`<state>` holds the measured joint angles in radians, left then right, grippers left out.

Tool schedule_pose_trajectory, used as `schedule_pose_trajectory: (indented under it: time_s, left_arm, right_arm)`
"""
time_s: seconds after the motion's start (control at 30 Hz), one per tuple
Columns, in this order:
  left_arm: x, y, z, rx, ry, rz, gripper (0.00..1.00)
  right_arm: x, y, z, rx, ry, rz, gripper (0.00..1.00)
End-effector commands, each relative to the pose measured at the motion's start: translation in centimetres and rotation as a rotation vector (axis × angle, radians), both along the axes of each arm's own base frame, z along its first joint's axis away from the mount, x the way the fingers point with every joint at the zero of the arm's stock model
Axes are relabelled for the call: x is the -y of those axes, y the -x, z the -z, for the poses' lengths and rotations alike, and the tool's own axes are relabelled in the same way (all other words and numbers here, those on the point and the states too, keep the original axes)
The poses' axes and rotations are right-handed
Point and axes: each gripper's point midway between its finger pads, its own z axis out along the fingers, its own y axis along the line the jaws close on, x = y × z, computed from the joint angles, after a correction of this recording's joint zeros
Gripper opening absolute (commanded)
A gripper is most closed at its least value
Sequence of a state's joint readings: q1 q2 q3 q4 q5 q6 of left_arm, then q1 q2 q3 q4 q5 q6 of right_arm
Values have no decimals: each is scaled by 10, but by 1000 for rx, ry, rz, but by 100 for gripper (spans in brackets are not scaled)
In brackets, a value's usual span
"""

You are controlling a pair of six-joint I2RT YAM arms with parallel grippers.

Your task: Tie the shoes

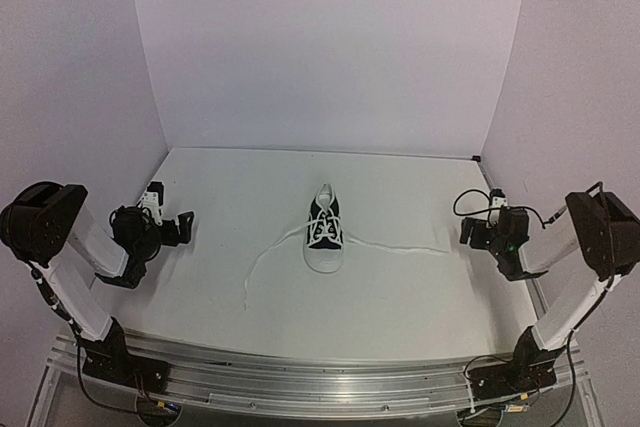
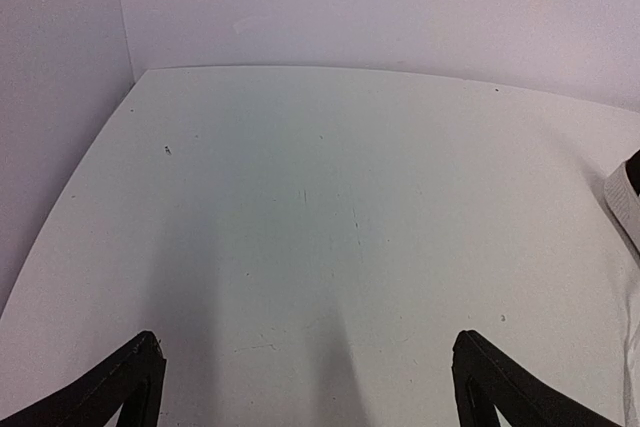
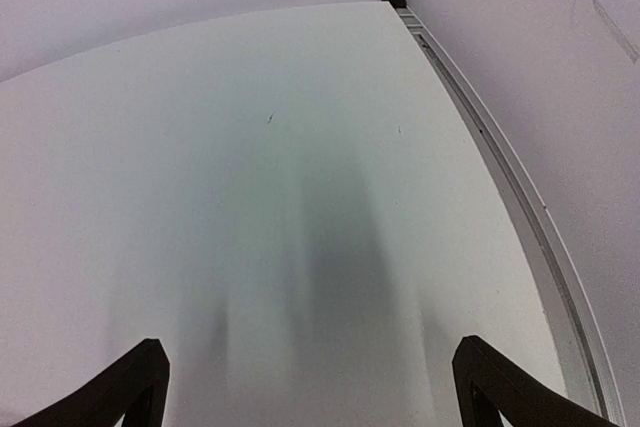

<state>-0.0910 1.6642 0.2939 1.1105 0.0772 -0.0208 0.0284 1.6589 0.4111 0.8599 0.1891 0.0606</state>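
We find the sneaker (image 1: 325, 237) toe-near, laces (image 1: 400, 249) trailing to either side. Left fingers (image 2: 125, 392) and right fingers (image 3: 500, 387) gape empty, flanking it well apart.

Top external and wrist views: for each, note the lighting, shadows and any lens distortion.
Top external view: soft, even light, no glare; the wide-angle lens bows the edges of the table; black sneaker sharp. Left wrist view: a broad grey shadow runs up the table from between the fingers of the left end effector. Right wrist view: a darker shadow band, and the edge rail curves.
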Motion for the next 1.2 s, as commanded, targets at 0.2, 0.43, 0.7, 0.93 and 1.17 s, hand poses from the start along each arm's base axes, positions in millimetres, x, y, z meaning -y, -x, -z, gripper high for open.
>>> schedule_pose_trajectory:
  time_s: [0.2,0.43,0.7,0.93,1.17]
  left_arm:
    - [4,-10,-23,68,-10,19,100]
    - [84,-29,-85,-93,63,462,86]
    - [207,15,-35,-570,-127,805,78]
    - [224,43,11,-661,-349,880,81]
    - [226,67,53,-728,-458,886,85]
  right_arm:
    - [-32,-17,-86,-20,-137,-145,99]
    - [-67,-12,-86,-319,-251,-266,83]
    - [-149,18,-38,-596,96,-694,90]
    - [-174,39,-8,-662,186,-938,92]
    - [-168,34,30,-757,316,-970,91]
